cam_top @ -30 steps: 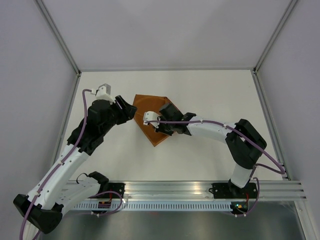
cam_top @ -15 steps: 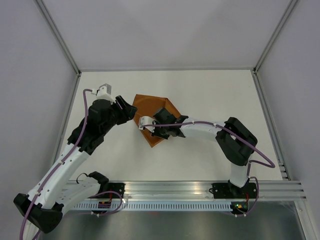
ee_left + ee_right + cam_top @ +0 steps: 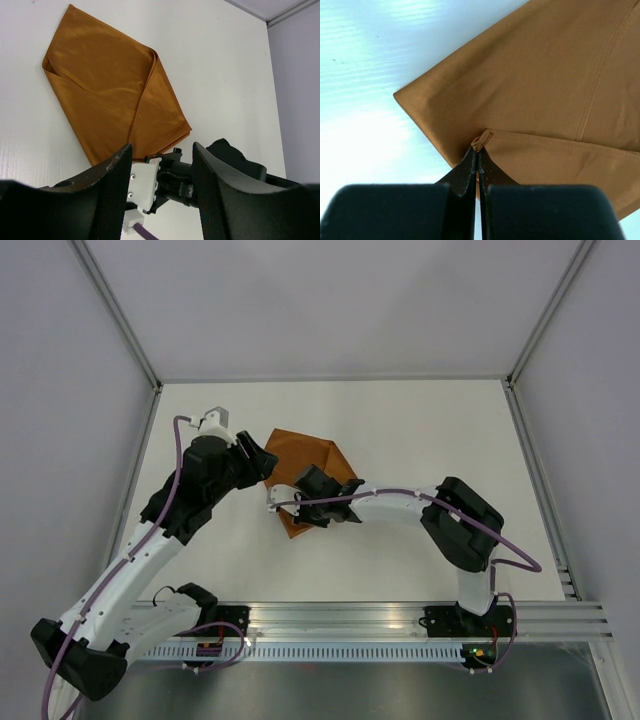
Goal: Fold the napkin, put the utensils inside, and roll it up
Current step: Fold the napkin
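Note:
The rust-brown napkin lies partly folded on the white table, its layers overlapping in the left wrist view. My right gripper is shut on a hemmed corner of the napkin and holds that corner over the lower layer; its tips meet tightly on the hem. My left gripper hovers open by the napkin's left edge. Nothing sits between its fingers, which frame the right wrist below. The utensils are out of view.
Table surface stretches to the right and far side of the napkin. Metal frame posts border the table left and right, and a rail runs along the near edge by the arm bases.
My right gripper has travelled left and a little nearer, pulling the napkin corner with it so the cloth folds over further. The left arm has barely shifted.

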`<state>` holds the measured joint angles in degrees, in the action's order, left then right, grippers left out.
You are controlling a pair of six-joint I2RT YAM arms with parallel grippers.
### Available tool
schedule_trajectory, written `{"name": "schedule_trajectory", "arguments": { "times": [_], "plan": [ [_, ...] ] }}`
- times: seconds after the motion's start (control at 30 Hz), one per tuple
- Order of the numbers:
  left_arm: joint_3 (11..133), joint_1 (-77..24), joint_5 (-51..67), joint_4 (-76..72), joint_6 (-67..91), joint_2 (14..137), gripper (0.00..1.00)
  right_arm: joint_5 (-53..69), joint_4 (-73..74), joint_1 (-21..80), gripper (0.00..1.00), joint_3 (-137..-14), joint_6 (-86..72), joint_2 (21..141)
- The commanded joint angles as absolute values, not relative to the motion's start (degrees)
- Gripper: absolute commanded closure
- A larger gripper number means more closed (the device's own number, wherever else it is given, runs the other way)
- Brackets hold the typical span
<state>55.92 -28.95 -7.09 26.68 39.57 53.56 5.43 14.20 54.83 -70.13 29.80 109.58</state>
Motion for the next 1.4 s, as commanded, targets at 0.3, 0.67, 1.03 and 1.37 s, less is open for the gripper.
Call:
{"name": "schedule_trajectory", "arguments": {
  "times": [0.3,0.67,1.03,1.37],
  "plan": [
    [58.45,-28.74,-5.36,25.14,38.76,54.76,0.44,4.92,14.94,57.30,0.93,-73.74,28.83,110.30],
    [59.68,-28.74,-4.92,24.87,38.32,56.51,0.42,7.91,17.75,59.76,0.84,-76.64,28.04,111.45],
    [64.15,-26.99,-4.75,25.13,37.53,58.18,0.37,9.14,19.95,61.52,0.55,-77.08,27.42,109.60],
    [64.26,-18.38,-5.62,23.47,42.97,65.56,0.47,4.32,20.57,61.26,0.50,-74.80,25.40,102.67]
  ]
}}
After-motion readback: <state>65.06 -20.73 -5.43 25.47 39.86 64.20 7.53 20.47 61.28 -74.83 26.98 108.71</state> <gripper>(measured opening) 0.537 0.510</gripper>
